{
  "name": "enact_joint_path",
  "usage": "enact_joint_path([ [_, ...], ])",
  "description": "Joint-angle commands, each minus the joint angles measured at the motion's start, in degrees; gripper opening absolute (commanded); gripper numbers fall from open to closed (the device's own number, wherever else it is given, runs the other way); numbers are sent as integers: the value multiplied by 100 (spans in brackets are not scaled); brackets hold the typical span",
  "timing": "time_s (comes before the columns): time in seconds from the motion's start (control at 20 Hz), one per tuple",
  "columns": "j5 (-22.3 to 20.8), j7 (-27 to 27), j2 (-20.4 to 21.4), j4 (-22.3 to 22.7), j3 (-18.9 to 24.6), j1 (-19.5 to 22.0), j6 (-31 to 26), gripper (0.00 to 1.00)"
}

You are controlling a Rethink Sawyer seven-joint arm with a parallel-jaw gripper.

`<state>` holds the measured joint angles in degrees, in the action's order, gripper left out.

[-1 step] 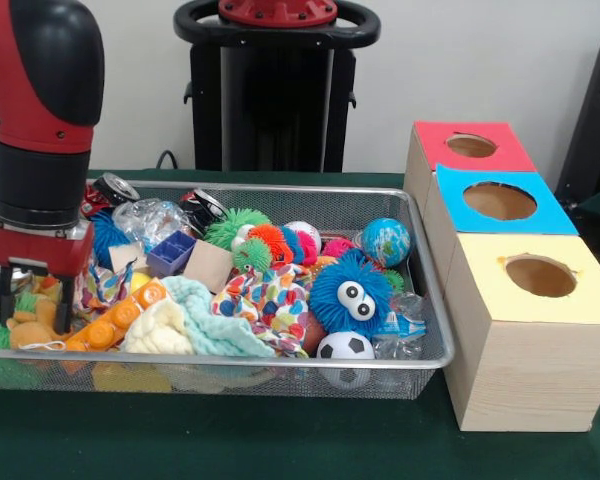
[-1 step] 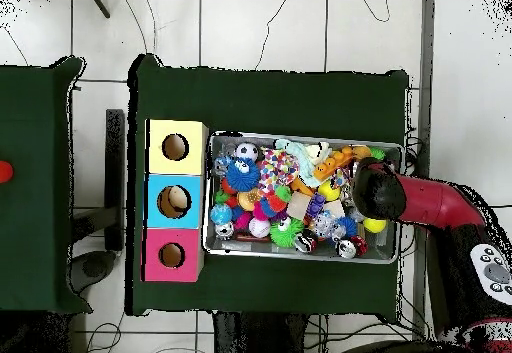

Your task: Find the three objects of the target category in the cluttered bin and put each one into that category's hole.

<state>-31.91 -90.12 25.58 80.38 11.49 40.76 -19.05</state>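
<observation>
My gripper (image 1: 35, 308) reaches down into the left end of the wire mesh bin (image 1: 280, 362). It is open, its black fingers (image 1: 65, 300) standing either side of an orange plush toy (image 1: 28, 332). Nothing is held. The bin is piled with toys: a soccer ball (image 1: 344, 346), a globe ball (image 1: 385, 241), a blue fuzzy ball with eyes (image 1: 351, 293), an orange studded toy (image 1: 115, 320), a purple block (image 1: 170, 252), cans (image 1: 202, 207) and cloths (image 1: 215, 325). In the overhead view my arm (image 2: 380, 191) covers the gripper at the bin's (image 2: 300, 256) right end.
Three wooden boxes with round holes stand in a row beside the bin: red (image 1: 471, 146), blue (image 1: 499, 201) and yellow (image 1: 540, 275). In the overhead view they are yellow (image 2: 175, 147), blue (image 2: 174, 201) and red (image 2: 171, 255), left of the bin. Green cloth (image 1: 280, 440) covers the table.
</observation>
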Motion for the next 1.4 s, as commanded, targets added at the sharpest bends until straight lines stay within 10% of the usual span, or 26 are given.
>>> enact_joint_path([
  [0.05, -195, 285, -328, 455, 450, 59, -262, 100],
  [1.4, -218, 261, -333, 406, 349, -14, -335, 100],
])
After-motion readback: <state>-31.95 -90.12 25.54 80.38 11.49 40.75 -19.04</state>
